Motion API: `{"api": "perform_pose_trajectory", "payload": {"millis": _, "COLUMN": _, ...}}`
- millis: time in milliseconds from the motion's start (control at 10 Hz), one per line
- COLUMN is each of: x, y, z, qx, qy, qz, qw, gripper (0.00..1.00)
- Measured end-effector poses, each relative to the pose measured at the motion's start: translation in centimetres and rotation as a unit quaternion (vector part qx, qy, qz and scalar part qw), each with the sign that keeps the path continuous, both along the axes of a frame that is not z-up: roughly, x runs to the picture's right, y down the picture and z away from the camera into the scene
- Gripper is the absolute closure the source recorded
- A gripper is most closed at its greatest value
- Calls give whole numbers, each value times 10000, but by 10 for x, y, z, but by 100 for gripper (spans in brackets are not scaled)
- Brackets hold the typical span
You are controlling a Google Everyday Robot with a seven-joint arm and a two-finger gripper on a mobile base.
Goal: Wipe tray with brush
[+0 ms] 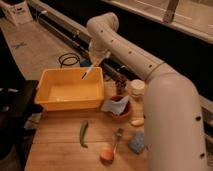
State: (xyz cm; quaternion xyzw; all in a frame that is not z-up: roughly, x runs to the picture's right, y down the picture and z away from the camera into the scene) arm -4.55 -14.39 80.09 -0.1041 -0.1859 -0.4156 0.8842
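The gripper (pixel 98 59), clasping the brush (pixel 88 72), is hovering over the yellow tray (pixel 65 103) at the tabletop's far-left corner; the brush may snag the rim.

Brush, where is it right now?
In the camera view, the brush is held up by the gripper. It slants down over the far right corner of the yellow tray.

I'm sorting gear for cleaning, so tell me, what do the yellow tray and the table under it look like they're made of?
The tray looks like moulded plastic: even yellow, smooth, slightly glossy, rounded rim. The table looks like wood, matte, with plank lines and grain. The pincer, above the tray's back edge, holds the brush.
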Motion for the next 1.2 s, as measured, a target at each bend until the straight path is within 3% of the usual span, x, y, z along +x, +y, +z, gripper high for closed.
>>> {"api": "perform_pose_trajectory", "payload": {"millis": 200, "x": -21, "y": 15, "z": 8, "qx": 27, "qy": -399, "qz": 226, "qw": 9989, "gripper": 87}}
{"api": "perform_pose_trajectory", "payload": {"millis": 700, "x": -18, "y": 17, "z": 10, "qx": -22, "qy": -400, "qz": 260, "qw": 9989, "gripper": 87}}
{"api": "perform_pose_trajectory", "payload": {"millis": 900, "x": -19, "y": 26, "z": 22, "qx": -84, "qy": -446, "qz": 297, "qw": 9985, "gripper": 87}}
{"api": "perform_pose_trajectory", "payload": {"millis": 1200, "x": -54, "y": 35, "z": 27, "qx": -152, "qy": -800, "qz": 333, "qw": 9961, "gripper": 87}}
